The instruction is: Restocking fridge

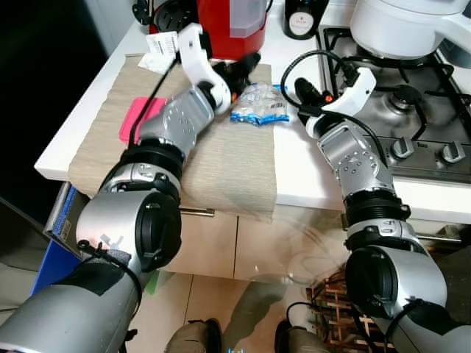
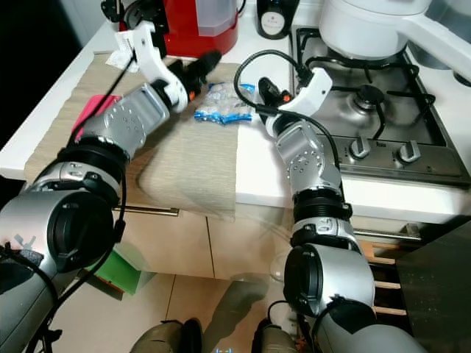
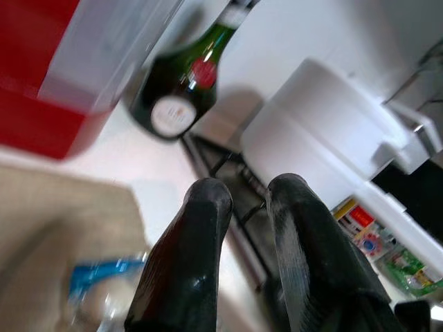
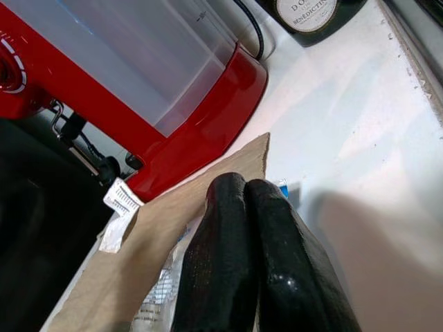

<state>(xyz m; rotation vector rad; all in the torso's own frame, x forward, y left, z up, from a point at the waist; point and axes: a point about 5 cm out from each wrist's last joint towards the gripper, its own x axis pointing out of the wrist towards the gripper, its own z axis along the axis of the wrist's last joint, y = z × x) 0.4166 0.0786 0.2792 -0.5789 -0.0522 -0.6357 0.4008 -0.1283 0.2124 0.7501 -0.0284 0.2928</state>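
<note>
A clear plastic bag with a blue label [image 1: 259, 104] lies on the beige mat [image 1: 221, 158] on the white counter [image 1: 309, 173]. Both arms reach over the counter towards it. My left gripper [image 1: 249, 66] hovers just behind the bag, in front of the red appliance. Its fingers [image 3: 208, 207] stand a little apart, holding nothing. My right gripper [image 1: 294, 94] is close beside the bag's right end, fingers [image 4: 228, 207] pressed together and empty. In the wrist views the bag shows below the fingers as a blur [image 3: 104, 297] and at the mat's edge [image 4: 169, 277].
A red appliance [image 1: 234, 26] and a dark bottle [image 1: 303, 16] stand at the counter's back. A gas hob [image 1: 412, 118] with a white pot [image 1: 401, 26] lies to the right. A pink item [image 1: 140, 118] rests on the mat's left side. A paper tag [image 1: 160, 45] lies near the appliance.
</note>
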